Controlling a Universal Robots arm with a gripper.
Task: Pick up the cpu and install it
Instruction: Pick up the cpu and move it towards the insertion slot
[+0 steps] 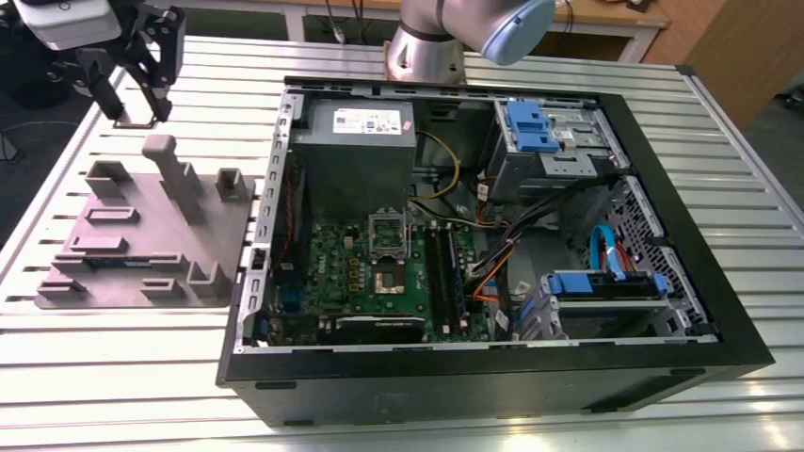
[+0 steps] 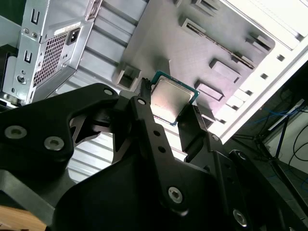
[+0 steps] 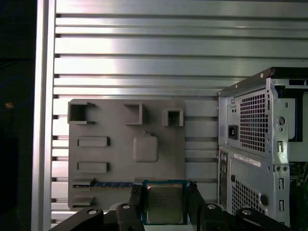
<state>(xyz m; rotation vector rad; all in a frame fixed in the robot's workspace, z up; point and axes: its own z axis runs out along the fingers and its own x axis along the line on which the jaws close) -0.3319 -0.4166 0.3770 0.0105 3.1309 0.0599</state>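
In both wrist views my gripper (image 2: 169, 103) (image 3: 165, 193) is shut on the cpu (image 2: 166, 96) (image 3: 164, 207), a small square chip with a silver top and a thin green edge, clamped by two opposite sides. The exterior view puts the gripper (image 1: 138, 105) at the far left, raised above the slatted table just beyond the grey fixture plate (image 1: 138, 240). An open computer case (image 1: 503, 377) lies to the exterior view's right. Its green motherboard (image 1: 333, 273) has a cpu socket (image 1: 387, 275) with the metal lid (image 1: 386, 232) swung up.
The fixture plate (image 3: 120, 144) carries raised blocks and slots, and a memory stick (image 3: 113, 184) lies in one of them. Inside the case are a grey power supply (image 1: 358, 132), blue drive bays (image 1: 540, 132) and loose cables (image 1: 503, 254). The arm's base (image 1: 427, 47) stands behind the case.
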